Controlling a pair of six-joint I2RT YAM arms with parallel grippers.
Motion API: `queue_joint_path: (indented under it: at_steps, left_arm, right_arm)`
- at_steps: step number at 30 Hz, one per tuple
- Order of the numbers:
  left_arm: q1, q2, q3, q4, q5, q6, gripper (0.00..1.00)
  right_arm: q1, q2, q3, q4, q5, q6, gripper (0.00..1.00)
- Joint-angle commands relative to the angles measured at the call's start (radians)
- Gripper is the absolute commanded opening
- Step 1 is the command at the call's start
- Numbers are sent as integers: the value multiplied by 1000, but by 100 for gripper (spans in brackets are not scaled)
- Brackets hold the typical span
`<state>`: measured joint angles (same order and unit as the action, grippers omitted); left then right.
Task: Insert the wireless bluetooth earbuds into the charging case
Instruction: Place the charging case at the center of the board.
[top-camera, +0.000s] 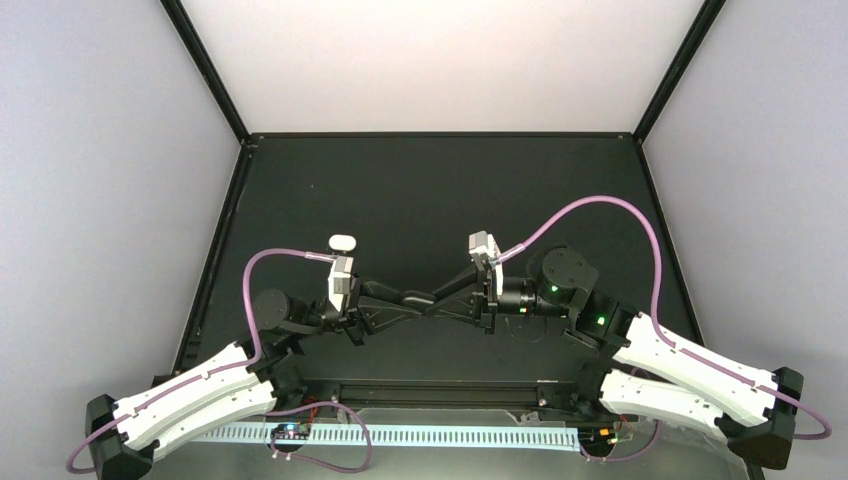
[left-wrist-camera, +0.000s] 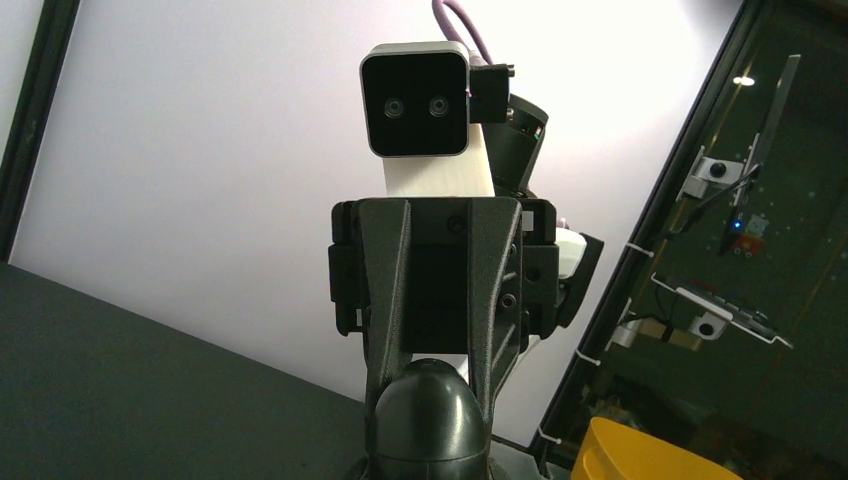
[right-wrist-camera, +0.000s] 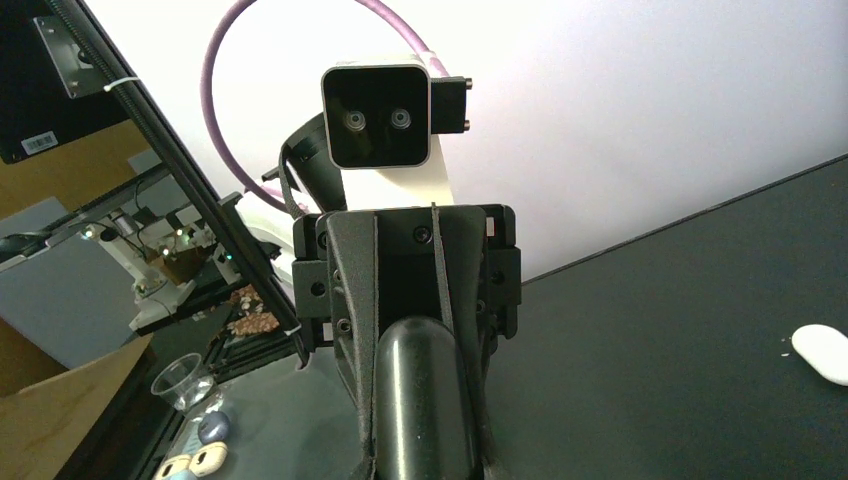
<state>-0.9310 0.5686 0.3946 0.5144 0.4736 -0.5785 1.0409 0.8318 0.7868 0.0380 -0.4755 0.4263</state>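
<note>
You have the black case (left-wrist-camera: 430, 410), a smooth dark pebble, held up between both sets of fingers (left-wrist-camera: 383, 340), while the white oval case (top-camera: 343, 241) lies flat, apparently closed, on the tabletop (top-camera: 450, 190)

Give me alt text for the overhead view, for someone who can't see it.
The robot's left tool and right tool meet tip to tip over the middle of a black table, reaching inward from either side. A white oval case lies on the table just beyond the left wrist.
</note>
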Motion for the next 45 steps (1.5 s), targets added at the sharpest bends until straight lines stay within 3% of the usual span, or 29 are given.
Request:
queue_joint_path:
  at_steps: [1,9,20,24,29,34,39,45]
  left_arm:
    - [-5,-7,20,-17,-45,17,11]
    - [-5,-1,18,-19,-50,9,20]
    - [-5,10,16,-12,-44,7,19]
    - [-5,10,16,-13,-40,10,10]
    - [-5,0,15,-30,-54,21,7]
    - [-5,-35,16,-90,-120,53,2]
    - [-3,-71,17,-252,-347,89,1]
    - [50,45,179,-626,-554,179,1]
  right_arm:
    - [-3,-8,16,23,-5,-4,20]
    - [-3,-3,14,20,-6,-10,15]
    - [-3,-8,9,15,4,-15,15]
    - [-2,-10,9,8,8,-13,26]
    - [-2,-27,8,6,30,-8,42]
    - [-2,-56,18,-39,77,-23,51]
    - [-3,-119,41,-168,250,-102,60]
    - [-2,-193,82,-380,714,-178,65]
